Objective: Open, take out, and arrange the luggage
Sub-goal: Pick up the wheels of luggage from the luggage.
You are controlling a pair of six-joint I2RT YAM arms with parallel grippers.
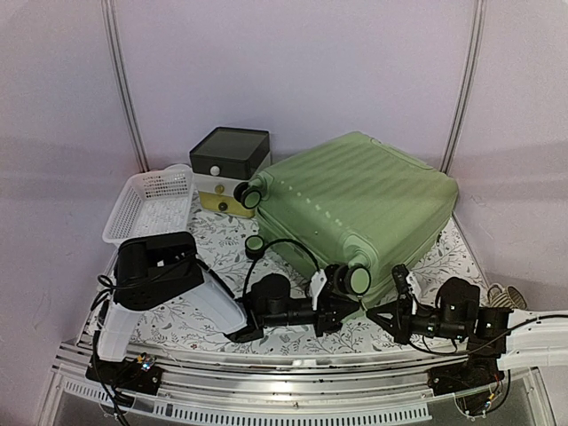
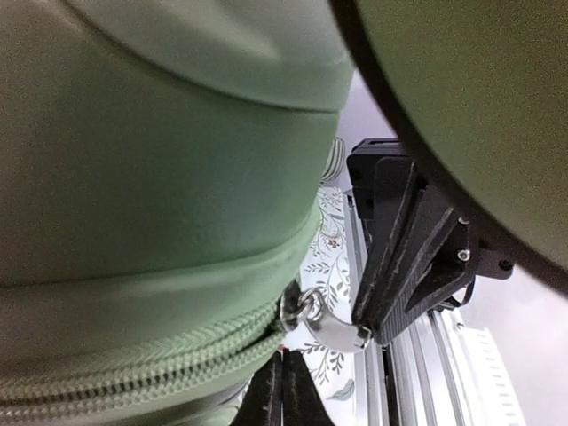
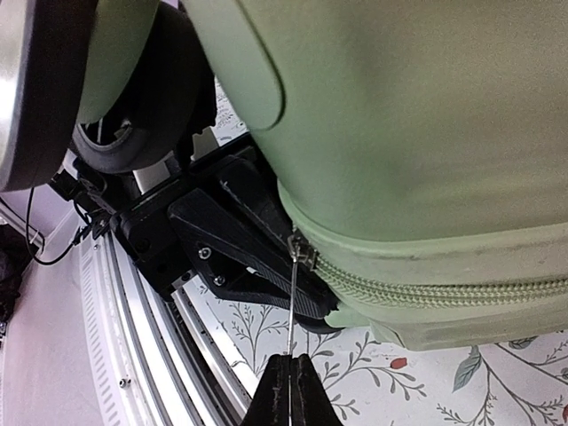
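Top external: one luggage crowds near table edge; I see right gripper clamping zipper pull, left gripper pinched together.

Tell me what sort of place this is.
Probably a robot test booth rather than a home: plain lilac panel walls, a metal mounting rail at the near edge, and a green suitcase staged on a flowered tablecloth.
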